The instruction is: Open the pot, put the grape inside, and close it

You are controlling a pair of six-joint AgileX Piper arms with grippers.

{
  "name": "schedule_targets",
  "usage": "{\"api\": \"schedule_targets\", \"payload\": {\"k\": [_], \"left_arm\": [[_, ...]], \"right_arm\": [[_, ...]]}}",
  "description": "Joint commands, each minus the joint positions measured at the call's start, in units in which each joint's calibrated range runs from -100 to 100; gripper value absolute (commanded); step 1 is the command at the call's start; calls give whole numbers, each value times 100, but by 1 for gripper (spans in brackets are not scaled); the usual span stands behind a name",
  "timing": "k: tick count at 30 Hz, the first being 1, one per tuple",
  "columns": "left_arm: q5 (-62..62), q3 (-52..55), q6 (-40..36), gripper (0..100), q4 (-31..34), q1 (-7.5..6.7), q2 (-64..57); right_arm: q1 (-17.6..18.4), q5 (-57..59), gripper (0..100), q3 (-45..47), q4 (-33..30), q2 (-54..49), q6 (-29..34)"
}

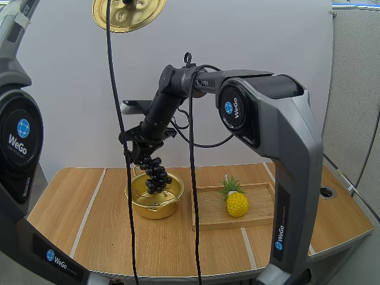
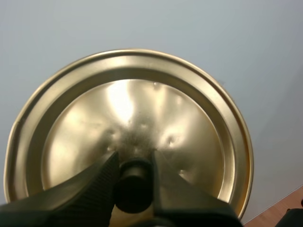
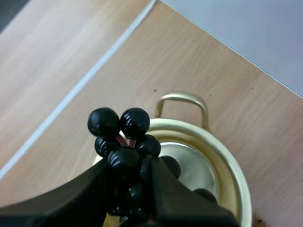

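Observation:
A gold pot [image 1: 155, 202] stands open on the wooden table. Over its mouth hangs a bunch of black grapes [image 1: 156, 173], its lower end reaching into the pot. My right gripper [image 1: 142, 155] is shut on the top of the bunch. In the right wrist view the grapes [image 3: 124, 142] sit pinched between the fingers above the pot [image 3: 227, 175]. The gold lid [image 1: 129, 12] is held high at the back left. In the left wrist view my left gripper [image 2: 134, 182] is shut on the lid's black knob [image 2: 134, 184], with the lid [image 2: 128, 123] seen from its top side.
A wooden tray [image 1: 208, 211] lies right of the pot, with a yellow toy pineapple [image 1: 236, 200] on it. Bare tabletop stretches left of the pot. A round hole [image 1: 327, 192] is set in the table's right end.

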Motion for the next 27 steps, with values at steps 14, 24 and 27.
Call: {"api": "schedule_targets", "payload": {"k": [14, 24, 27], "left_arm": [[-216, -60, -27, 0, 48, -15, -18], [-216, -60, -27, 0, 48, -15, -18], [-216, -60, -27, 0, 48, -15, -18]], "right_arm": [[-3, 510, 0, 614, -326, 65, -24], [-3, 522, 0, 927, -792, 65, -6], [-3, 385, 0, 952, -818, 123, -6]]}}
